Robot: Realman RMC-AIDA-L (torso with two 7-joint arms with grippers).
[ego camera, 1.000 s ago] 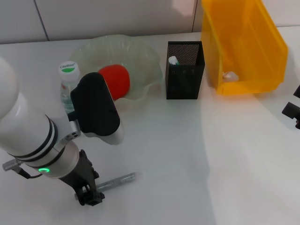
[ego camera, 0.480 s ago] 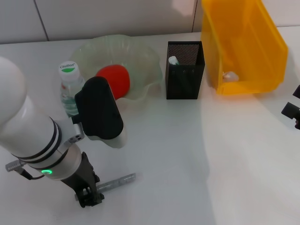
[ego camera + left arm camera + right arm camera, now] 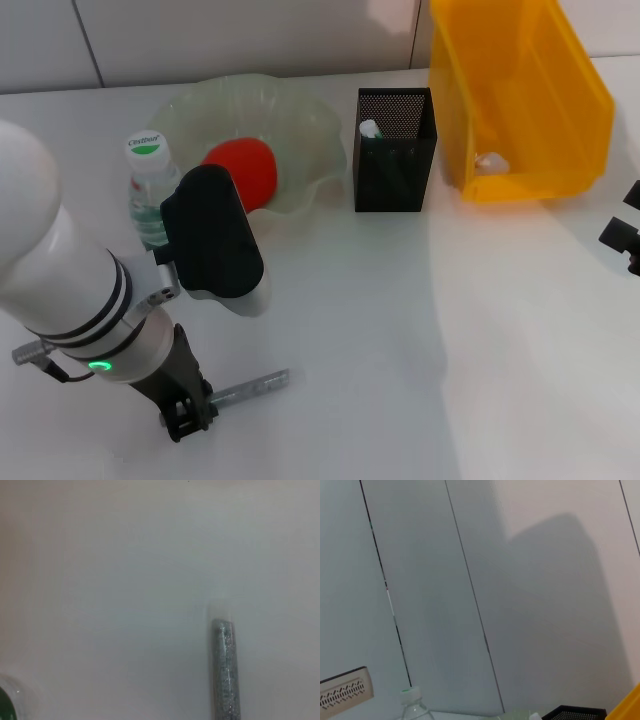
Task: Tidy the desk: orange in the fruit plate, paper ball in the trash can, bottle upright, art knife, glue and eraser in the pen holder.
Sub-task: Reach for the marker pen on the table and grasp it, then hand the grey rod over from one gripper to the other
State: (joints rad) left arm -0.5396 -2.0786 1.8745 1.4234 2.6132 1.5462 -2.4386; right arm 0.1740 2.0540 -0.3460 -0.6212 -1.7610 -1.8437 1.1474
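The art knife (image 3: 248,388), a slim glittery grey stick, is lying flat on the white table (image 3: 400,330) at the near left, its right end pointing toward the middle of the table. The left gripper (image 3: 188,415) is sitting low over the knife's left end, its dark fingers (image 3: 180,424) touching or nearly touching the table; whether the jaws are open or gripping the knife cannot be told. In the left wrist view the knife (image 3: 225,672) is showing as a speckled silver bar on bare table, with no fingers in sight.

Behind the left arm, the bottle (image 3: 148,190) is standing upright, white cap with a green mark on top, just left of the fruit plate (image 3: 300,125). The orange (image 3: 245,170) is resting inside the plate. To the right of the plate, the pen holder (image 3: 394,160) is standing on the table with a small white-and-green item poking up inside it. Farther right, the trash can (image 3: 540,110) is sitting tilted, with a pale crumpled paper ball (image 3: 490,162) lying at its bottom.

The right gripper (image 3: 625,235) is parked at the far right edge of the head view, well apart from everything; the state of its jaws cannot be told. The right wrist view is looking at grey wall panels, with the bottle's cap (image 3: 409,695) just showing.
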